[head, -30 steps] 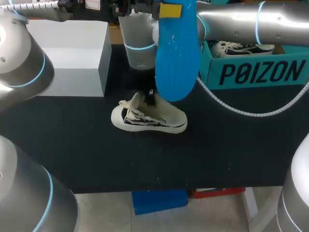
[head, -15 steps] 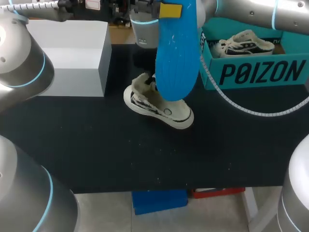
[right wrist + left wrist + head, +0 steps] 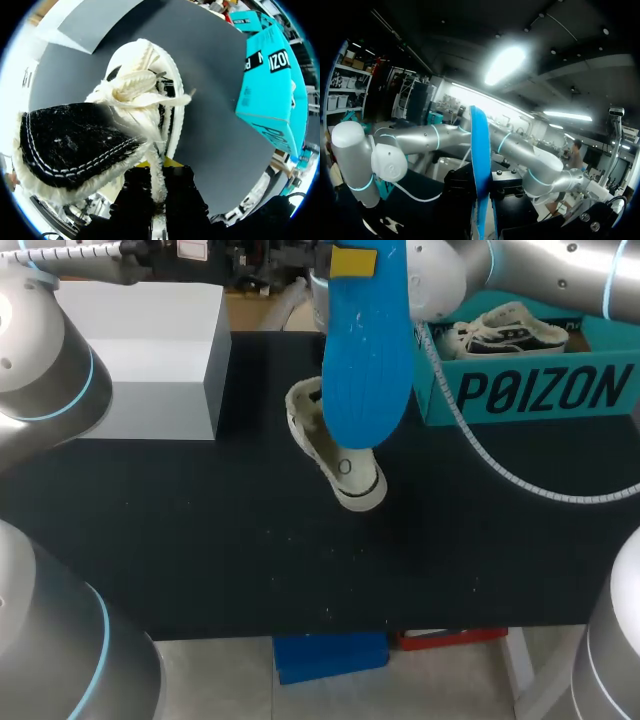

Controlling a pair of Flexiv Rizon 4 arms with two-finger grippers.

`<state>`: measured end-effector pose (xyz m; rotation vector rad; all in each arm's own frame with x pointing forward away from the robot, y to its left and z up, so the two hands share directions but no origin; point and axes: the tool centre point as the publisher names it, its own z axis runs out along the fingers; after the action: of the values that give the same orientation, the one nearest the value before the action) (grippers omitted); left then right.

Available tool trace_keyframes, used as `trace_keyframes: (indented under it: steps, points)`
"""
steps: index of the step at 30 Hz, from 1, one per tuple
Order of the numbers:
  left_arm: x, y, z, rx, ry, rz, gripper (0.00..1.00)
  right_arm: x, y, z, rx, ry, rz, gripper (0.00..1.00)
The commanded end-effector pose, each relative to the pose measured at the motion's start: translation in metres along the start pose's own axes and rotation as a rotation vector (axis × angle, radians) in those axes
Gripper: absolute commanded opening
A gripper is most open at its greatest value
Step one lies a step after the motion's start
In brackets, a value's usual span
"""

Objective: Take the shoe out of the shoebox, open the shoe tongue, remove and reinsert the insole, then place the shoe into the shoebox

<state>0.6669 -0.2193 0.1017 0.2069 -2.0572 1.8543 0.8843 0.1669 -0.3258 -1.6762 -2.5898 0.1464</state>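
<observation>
In the head view the left pincer is up at twelve o'clock, clenched on the upper end of a blue insole; the insole hangs upright from it, its long face broad to the camera and covering the middle of the scene; in the left wrist view the same insole stands edge-on between the two black fingers, which press it from both sides; the cream canvas shoe lies just below the insole's lower end, over the black table a little toward twelve o'clock from its centre, rubber toe toward eleven o'clock and heel toward five o'clock; whether its sole touches the table I cannot tell; the right arm comes in from two o'clock and runs behind the insole, so its pincer is hidden there; in the right wrist view the right pincer grasps the shoe by the collar wall, a finger on each side, with the black-lined tongue folded out to one side and the toe pointing away from the fingers; the teal shoebox stands open at two o'clock, well apart from the held shoe, with a second shoe inside it; a grey-white box sits at ten o'clock.
</observation>
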Motion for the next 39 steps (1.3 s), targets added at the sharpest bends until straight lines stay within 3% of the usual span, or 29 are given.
trace_keyframes:
  steps: [1, 16, 32, 39]
  points:
    - [0.000, -0.001, 0.001, -0.004, -0.003, -0.002, 0.00, 0.001, 0.005, 0.012, -0.122, 0.045, 0.605, 0.00]
    - [0.000, -0.001, 0.001, -0.004, -0.003, -0.002, 0.00, 0.008, 0.015, 0.052, -0.147, 0.037, 0.630, 0.00]
    - [0.000, -0.001, 0.001, -0.004, -0.003, -0.002, 0.00, 0.013, 0.015, 0.062, -0.169, -0.007, 0.452, 0.00]
    - [0.000, -0.001, 0.001, -0.004, -0.003, -0.002, 0.00, 0.011, 0.018, 0.071, -0.138, -0.022, 0.418, 0.00]
